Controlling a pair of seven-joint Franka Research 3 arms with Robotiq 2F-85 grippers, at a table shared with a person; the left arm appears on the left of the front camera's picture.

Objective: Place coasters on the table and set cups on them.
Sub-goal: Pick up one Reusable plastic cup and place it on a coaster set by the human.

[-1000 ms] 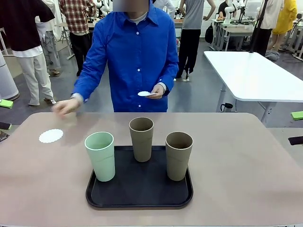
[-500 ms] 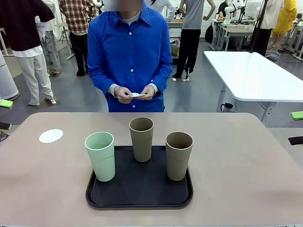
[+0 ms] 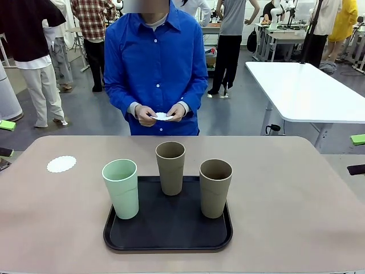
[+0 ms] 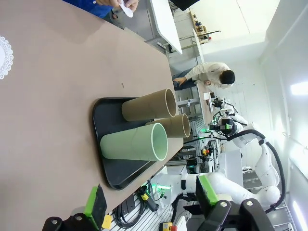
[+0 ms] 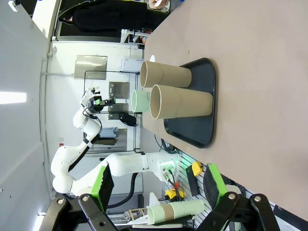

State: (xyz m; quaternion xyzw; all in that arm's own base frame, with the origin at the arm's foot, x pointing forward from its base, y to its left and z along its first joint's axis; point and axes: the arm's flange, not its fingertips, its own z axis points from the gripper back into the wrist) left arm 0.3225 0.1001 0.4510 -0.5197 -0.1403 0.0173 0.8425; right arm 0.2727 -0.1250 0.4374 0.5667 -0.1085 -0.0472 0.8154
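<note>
One white lacy coaster (image 3: 61,164) lies on the beige table (image 3: 285,194) at the far left; it also shows at the edge of the left wrist view (image 4: 4,55). Across the table, a person in a blue shirt holds more coasters (image 3: 162,116) in both hands at waist height. A mint green cup (image 3: 121,188) and two tan cups (image 3: 170,167) (image 3: 215,188) stand upright on a black tray (image 3: 168,231). My left gripper (image 4: 151,202) and right gripper (image 5: 159,187) hang open and hold nothing, back from the tray at either side.
A white table (image 3: 302,91) stands beyond the far right corner. Several people stand in the room behind. Bare tabletop stretches on both sides of the tray and between it and the person.
The person's hand drew back from the left of the table, where the coaster lies, and joined the other hand on the coasters. Cups, tray and both grippers have not moved.
</note>
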